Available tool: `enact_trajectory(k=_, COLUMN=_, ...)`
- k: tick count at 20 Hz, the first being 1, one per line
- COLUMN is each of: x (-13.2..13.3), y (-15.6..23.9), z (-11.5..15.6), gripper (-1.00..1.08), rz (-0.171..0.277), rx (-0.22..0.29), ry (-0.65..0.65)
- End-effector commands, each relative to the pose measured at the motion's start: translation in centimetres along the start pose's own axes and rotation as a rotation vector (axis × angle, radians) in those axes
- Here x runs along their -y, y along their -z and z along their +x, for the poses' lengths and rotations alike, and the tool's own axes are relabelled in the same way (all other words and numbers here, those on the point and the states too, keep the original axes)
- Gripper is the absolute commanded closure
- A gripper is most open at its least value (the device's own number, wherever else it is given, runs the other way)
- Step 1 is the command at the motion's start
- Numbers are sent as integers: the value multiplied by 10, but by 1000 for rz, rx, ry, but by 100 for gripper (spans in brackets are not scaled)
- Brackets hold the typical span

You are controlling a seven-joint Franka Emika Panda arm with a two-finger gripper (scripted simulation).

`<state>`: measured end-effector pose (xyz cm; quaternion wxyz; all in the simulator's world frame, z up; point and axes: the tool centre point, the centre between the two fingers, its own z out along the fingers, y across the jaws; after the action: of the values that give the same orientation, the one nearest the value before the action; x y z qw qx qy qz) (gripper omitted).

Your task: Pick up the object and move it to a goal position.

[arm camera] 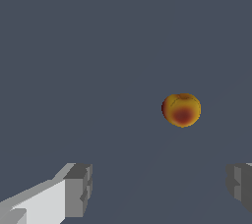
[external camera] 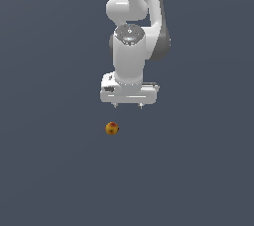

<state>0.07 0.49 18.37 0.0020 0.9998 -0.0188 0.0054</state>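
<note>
Yellow-orange object (external camera: 112, 129), blotched dark red, rests on the grey worktop (external camera: 49, 170), at seven o'clock from my gripper (external camera: 128, 106). Fingers (arm camera: 78, 190) released, holding nothing. Approach step in hand, I judge; next, centre over it, then descend.

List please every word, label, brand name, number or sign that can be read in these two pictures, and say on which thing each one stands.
None: no readable text appears in either view.
The ball carries only dark red blotches on yellow-orange skin, no label.
The gripper, its fingers and the white arm are plain, with no brand or number visible.
The grey surface bears no marking.
</note>
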Motion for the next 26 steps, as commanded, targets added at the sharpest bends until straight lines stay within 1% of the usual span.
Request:
enact_trajectory(k=1, x=0, y=0, z=0, gripper=-92, rz=0, rx=0, ry=0)
enact_trajectory(k=9, x=-12, y=4, z=-5, gripper=-92, rz=-22, rx=11, ry=23)
enact_trajectory(k=15, x=-13, y=4, z=-4, gripper=-92, rz=-22, rx=11, ry=18)
enact_trajectory(k=20, x=-14, y=0, z=-3, gripper=-92, rz=-19, rx=11, ry=-30)
enact_trajectory(k=26, x=-18, y=-7, z=0, gripper=-92, rz=-13, rx=13, ry=-136)
